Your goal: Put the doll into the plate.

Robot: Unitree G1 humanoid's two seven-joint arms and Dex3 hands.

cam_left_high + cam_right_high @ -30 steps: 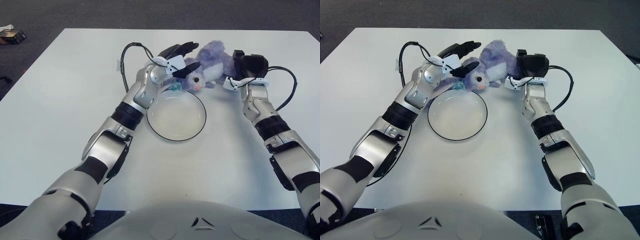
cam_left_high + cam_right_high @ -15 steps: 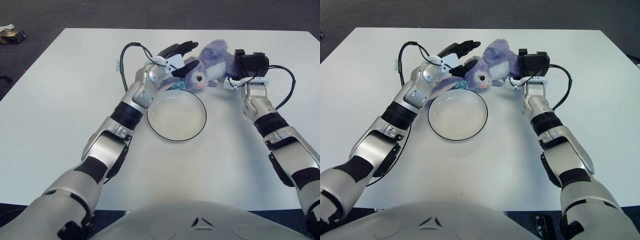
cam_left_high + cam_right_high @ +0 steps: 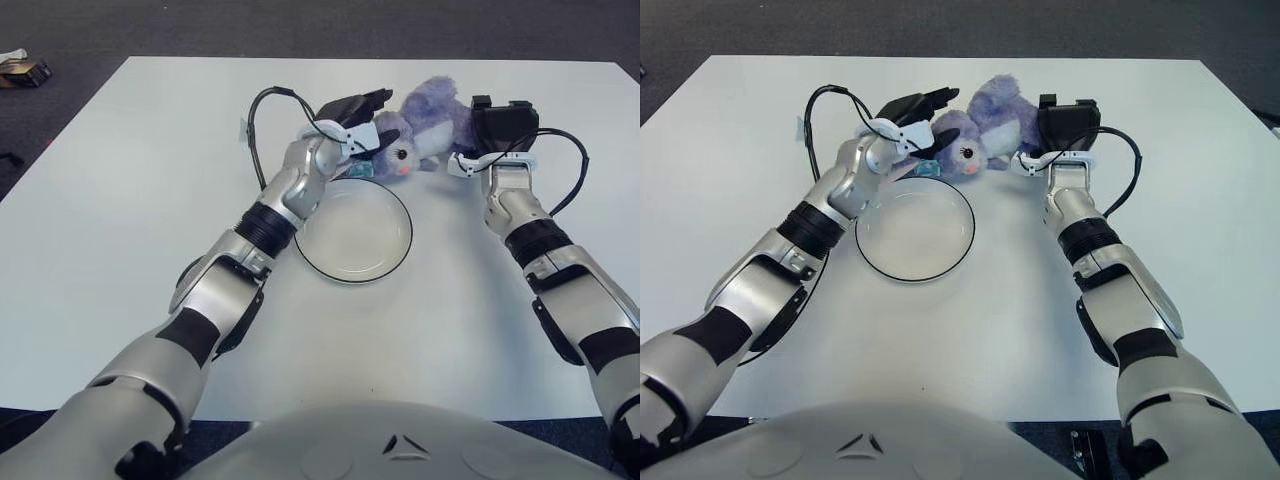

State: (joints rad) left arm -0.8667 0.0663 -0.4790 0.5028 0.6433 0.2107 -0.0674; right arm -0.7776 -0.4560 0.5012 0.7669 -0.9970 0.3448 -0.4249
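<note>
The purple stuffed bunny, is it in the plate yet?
Not yet. The purple stuffed bunny lies on the table just beyond the plate, between the left hand and right hand.

No text, label, brand, number or sign could be read anywhere: the white surface [image 3: 120, 200] carried no lettering, and neither did the plate [image 3: 352, 232].

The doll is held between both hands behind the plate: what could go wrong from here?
1. The doll is soft and pressed between the left hand and the right hand; if one hand moves faster, it may slip out onto the table.
2. It sits beyond the far rim of the plate, so a short move could drop it on the rim and tip or push the plate.
3. The left wrist cable loops close by and might catch.
</note>
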